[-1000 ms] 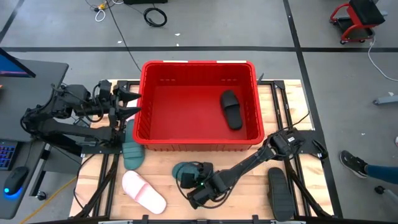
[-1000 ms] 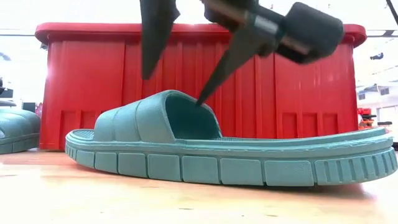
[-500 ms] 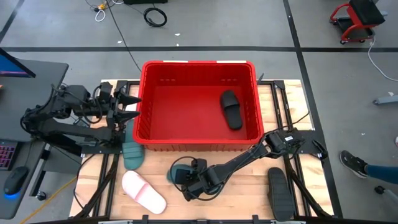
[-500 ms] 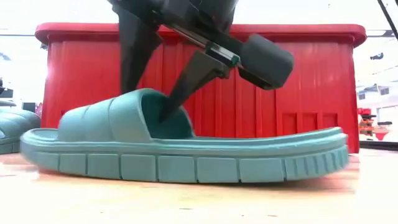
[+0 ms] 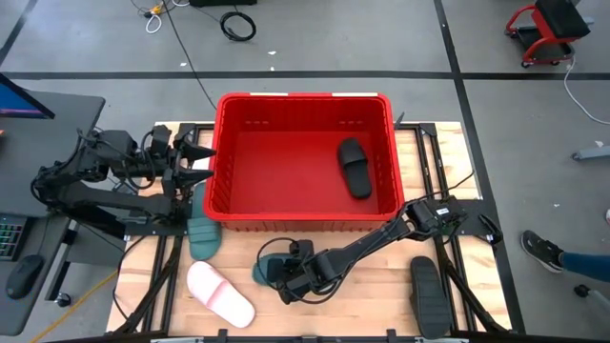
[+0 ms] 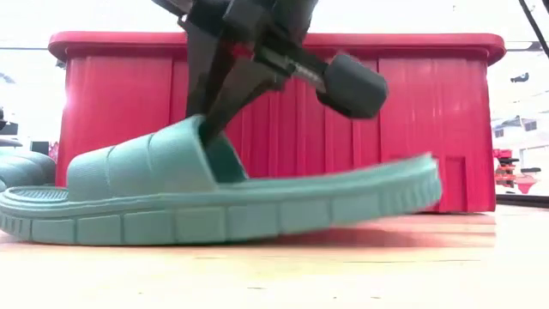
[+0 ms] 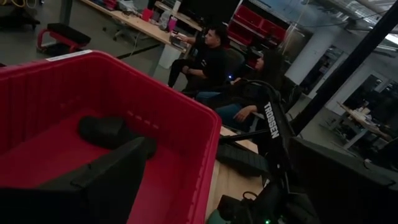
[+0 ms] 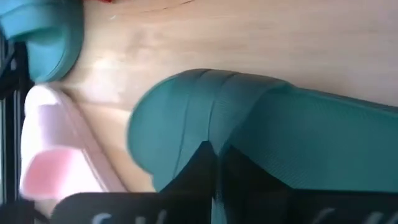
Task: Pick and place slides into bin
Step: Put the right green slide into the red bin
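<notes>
A teal slide (image 6: 214, 210) lies on the table in front of the red bin (image 5: 305, 214). My right gripper (image 6: 206, 137) is shut on its strap; the right wrist view shows the same slide (image 8: 298, 137). A black slide (image 5: 354, 169) lies inside the bin. A second teal slide (image 5: 203, 234) rests sole down at the bin's near left corner. A pink slide (image 5: 219, 293) and another black slide (image 5: 428, 295) lie on the table. My left gripper (image 5: 195, 162) waits open, left of the bin and above its rim. My right gripper pinches the teal slide's strap at its heel-side edge (image 8: 208, 134). One finger (image 6: 225, 107) reaches in under the strap and the other sits on its outer face. The fingers slant down from above. The toe end (image 6: 34, 219) rests on the table and the heel end (image 6: 407, 184) is raised.
The bin fills the table's far middle, with its near wall just behind the held slide. Bare wood (image 5: 372, 291) lies between the right gripper and the black slide. People sit at desks beyond the table (image 7: 211, 56).
My right gripper has shut on the teal slide's strap and moved toward the table's left edge. The slide has slid left with it. Its heel end has tipped up off the table while the toe end stays down.
</notes>
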You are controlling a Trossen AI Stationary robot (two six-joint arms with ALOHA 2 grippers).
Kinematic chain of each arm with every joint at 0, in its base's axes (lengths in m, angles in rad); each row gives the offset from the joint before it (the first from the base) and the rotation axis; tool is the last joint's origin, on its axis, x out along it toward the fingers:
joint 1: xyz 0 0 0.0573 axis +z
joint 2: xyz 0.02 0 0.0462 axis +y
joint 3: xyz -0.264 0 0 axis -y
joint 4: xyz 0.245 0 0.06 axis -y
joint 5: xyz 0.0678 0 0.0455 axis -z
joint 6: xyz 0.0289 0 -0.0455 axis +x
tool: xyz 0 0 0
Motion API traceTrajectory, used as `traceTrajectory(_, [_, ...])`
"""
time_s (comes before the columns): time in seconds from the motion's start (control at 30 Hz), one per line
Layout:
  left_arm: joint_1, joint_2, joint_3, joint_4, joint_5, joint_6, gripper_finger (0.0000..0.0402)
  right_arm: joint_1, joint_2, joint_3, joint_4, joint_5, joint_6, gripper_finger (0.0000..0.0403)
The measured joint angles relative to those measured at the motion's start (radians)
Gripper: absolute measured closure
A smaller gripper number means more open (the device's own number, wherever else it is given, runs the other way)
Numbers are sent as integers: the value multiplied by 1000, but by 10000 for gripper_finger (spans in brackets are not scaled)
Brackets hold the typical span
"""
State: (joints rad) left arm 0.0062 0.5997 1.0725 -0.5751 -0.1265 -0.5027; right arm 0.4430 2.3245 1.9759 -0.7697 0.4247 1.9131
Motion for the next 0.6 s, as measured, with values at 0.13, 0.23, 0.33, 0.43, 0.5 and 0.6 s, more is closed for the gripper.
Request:
traceTrajectory(0.13, [0,0,0,-2,0,2,5,11,-53,1,4,-42,-84,382])
traceTrajectory(0.23, [0,0,0,-1,0,2,5,27,-126,2,14,-78,-219,388])
traceTrajectory(0.33, [0,0,0,-1,0,2,5,39,-222,2,16,-112,-407,392])
traceTrajectory(0.43, [0,0,0,1,0,1,5,40,-331,2,41,-129,-592,390])
traceTrajectory(0.5, [0,0,0,1,0,7,5,38,-405,3,63,-120,-715,390])
traceTrajectory(0.6, [0,0,0,3,-1,22,5,26,-506,4,61,-50,-878,392])
